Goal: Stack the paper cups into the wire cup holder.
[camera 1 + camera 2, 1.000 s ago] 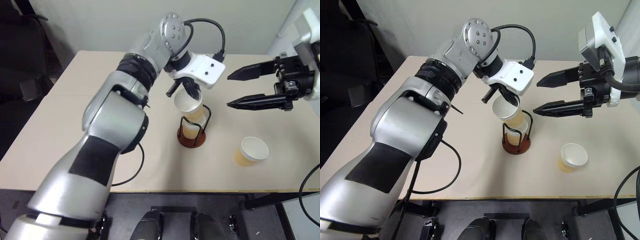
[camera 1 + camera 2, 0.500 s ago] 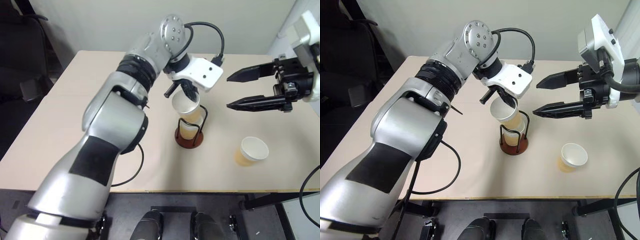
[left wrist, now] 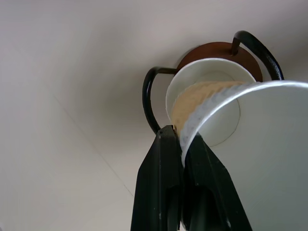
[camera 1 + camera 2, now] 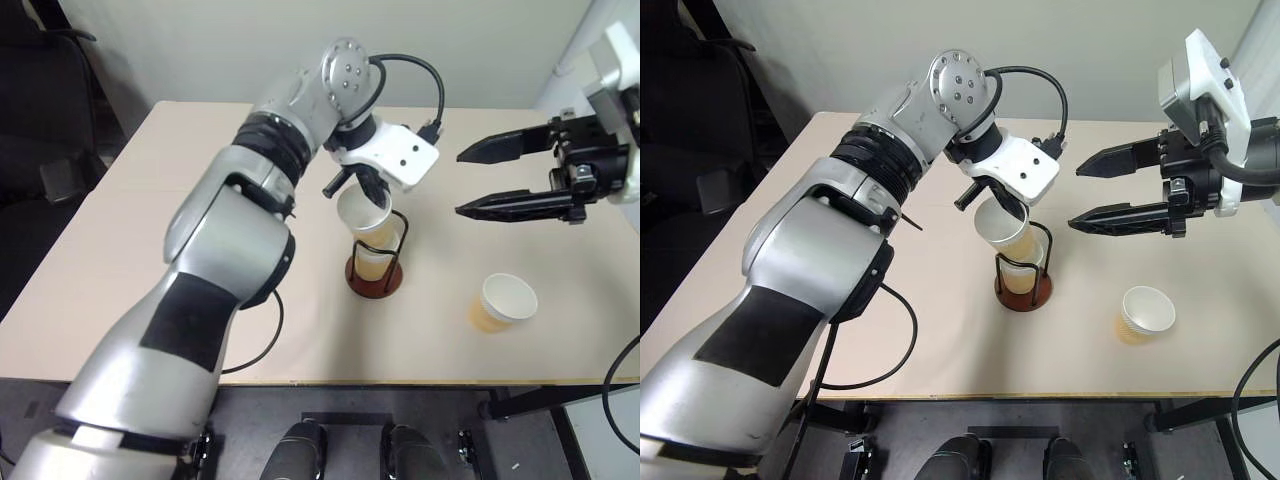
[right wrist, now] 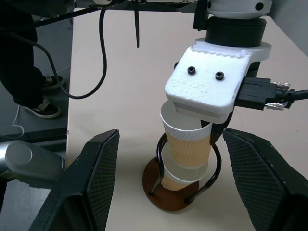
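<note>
My left gripper (image 3: 183, 153) is shut on the rim of a tan paper cup (image 4: 362, 212), which hangs tilted over the wire cup holder (image 4: 352, 272). The cup's lower end sits between the black wire loops, at the mouth of a second cup (image 4: 375, 262) standing inside the holder. In the right wrist view the held cup (image 5: 188, 140) is directly above the cup in the holder (image 5: 177, 181). A third cup (image 4: 503, 300) stands upright on the table to the right. My right gripper (image 4: 460, 183) hovers open to the right of the holder, with nothing between its fingers.
The beige table (image 4: 130, 250) reaches a wall at the back, and its front edge is close to me. A black cable (image 4: 262, 345) hangs from my left arm over the table. A dark chair (image 4: 40, 110) stands off the table's left side.
The held cup has drifted a little left and down in my left gripper. The holder has slid slightly left with it. My right gripper has not moved.
</note>
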{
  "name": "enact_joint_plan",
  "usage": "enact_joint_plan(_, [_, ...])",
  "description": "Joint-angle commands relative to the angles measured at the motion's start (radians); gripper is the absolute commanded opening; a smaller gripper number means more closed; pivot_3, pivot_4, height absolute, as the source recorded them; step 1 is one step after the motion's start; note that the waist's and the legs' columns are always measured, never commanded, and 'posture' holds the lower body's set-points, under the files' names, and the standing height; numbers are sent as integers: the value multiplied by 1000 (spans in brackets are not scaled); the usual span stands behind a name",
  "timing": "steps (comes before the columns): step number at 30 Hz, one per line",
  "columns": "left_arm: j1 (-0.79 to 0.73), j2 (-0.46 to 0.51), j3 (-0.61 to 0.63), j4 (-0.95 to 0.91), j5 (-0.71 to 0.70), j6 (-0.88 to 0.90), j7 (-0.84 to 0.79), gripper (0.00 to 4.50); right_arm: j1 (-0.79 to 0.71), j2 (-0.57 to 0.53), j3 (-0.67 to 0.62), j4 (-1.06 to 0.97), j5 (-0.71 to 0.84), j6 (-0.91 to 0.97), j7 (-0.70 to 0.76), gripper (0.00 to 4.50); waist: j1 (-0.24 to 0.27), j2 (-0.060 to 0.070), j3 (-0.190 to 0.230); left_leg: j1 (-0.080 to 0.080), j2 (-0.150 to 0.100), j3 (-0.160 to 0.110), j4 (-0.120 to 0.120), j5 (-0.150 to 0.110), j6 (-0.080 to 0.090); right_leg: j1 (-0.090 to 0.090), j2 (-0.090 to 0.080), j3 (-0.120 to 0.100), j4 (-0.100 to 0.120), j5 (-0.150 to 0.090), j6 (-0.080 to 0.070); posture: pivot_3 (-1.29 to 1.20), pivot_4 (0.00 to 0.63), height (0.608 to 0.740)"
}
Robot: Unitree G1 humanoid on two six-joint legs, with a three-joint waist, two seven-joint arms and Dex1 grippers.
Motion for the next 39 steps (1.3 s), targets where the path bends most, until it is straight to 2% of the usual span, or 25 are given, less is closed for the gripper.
enact_joint_plan(1, [-10,-7,3,-4,-2,-8,-30,44,-4,-20,-44,-22,12,-6,-4,3489,0,0,0,0,0,0,0,0,0,0,0,0,0,0,0,0,150,740])
enact_joint_plan(4, [-7,-15,5,-6,-4,-15,-23,44,-1,-23,-45,-25,15,-5,-4,3489,0,0,0,0,0,0,0,0,0,0,0,0,0,0,0,0,150,740])
enact_joint_plan(6, [-3,-18,3,-8,-2,-33,-15,425,3,-29,-46,-27,16,-3,-3,3489,1,0,0,0,0,0,0,0,0,0,0,0,0,0,0,0,150,740])
enact_joint_plan(29, [-7,-26,11,-3,-10,-13,-32,425,22,-53,-51,-34,22,-5,-5,3489,1,0,0,0,0,0,0,0,0,0,0,0,0,0,1,0,150,740])
enact_joint_plan(32, [-7,-26,8,-4,-5,-18,-17,988,21,-55,-50,-33,22,-6,-5,3489,1,0,0,0,0,0,0,0,0,0,0,0,0,0,1,0,150,740])
enact_joint_plan(37, [-11,-32,8,-5,-3,-22,-4,2761,20,-55,-48,-33,21,-6,-5,3489,1,0,0,0,0,0,1,0,0,0,0,0,0,1,1,0,150,740])
enact_joint_plan(39, [-14,-36,8,-5,-1,-23,12,2761,19,-54,-47,-33,21,-5,-5,3489,1,0,0,0,0,0,1,0,0,0,0,0,0,1,1,0,150,740])
